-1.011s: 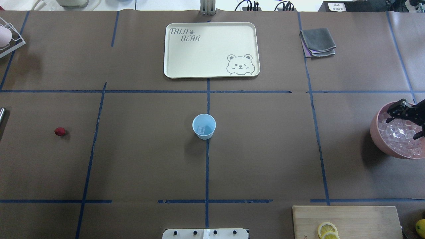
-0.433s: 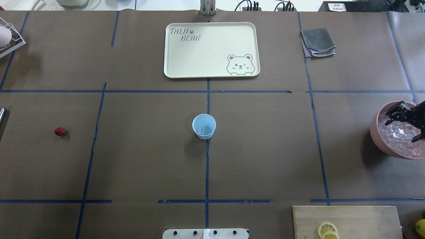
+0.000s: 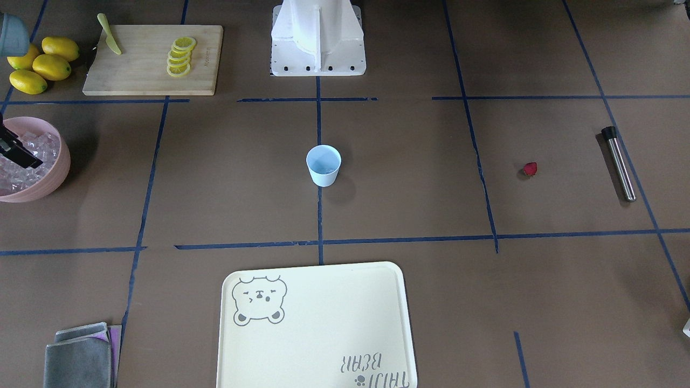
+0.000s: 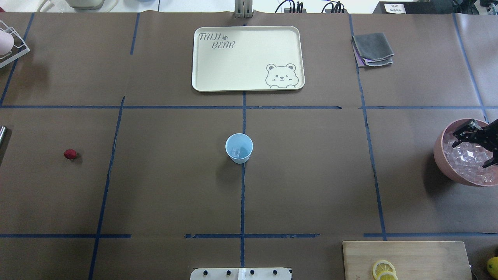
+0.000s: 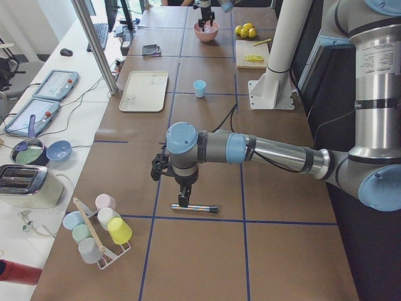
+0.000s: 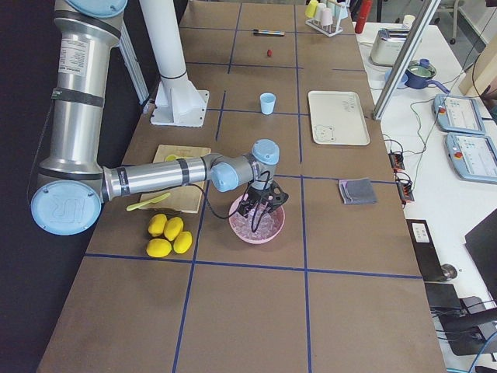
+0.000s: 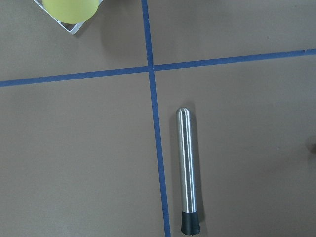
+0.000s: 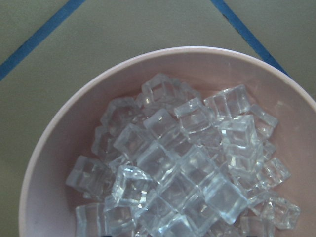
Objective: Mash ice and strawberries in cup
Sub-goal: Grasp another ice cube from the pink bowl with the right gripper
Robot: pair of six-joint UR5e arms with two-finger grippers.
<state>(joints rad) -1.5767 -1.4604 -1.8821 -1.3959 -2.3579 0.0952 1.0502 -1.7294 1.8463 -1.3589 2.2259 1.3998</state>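
Observation:
The pale-blue cup (image 4: 239, 147) stands upright at the table's middle with one clear ice cube (image 4: 235, 152) inside; it also shows in the front view (image 3: 324, 165). The dark-red strawberry (image 4: 70, 154) lies alone on the left, also in the front view (image 3: 530, 169). Several ice cubes (image 8: 182, 163) fill the pink bowl (image 4: 440, 157) at the right edge. My right gripper (image 4: 475, 147) is open, its fingers spread over the ice in the bowl. My left gripper (image 5: 179, 183) shows only in the left side view, above a steel muddler (image 5: 195, 207); I cannot tell its state.
The muddler (image 7: 188, 168) lies flat near the strawberry (image 3: 619, 164). A cream bear tray (image 4: 247, 58) is at the far middle, a grey cloth (image 4: 372, 48) far right. A cutting board (image 4: 404, 258) with lemon slices and whole lemons (image 3: 40, 64) sit near the bowl.
My right gripper has shifted slightly over the ice bowl and stays open. The cup and the strawberry have not moved.

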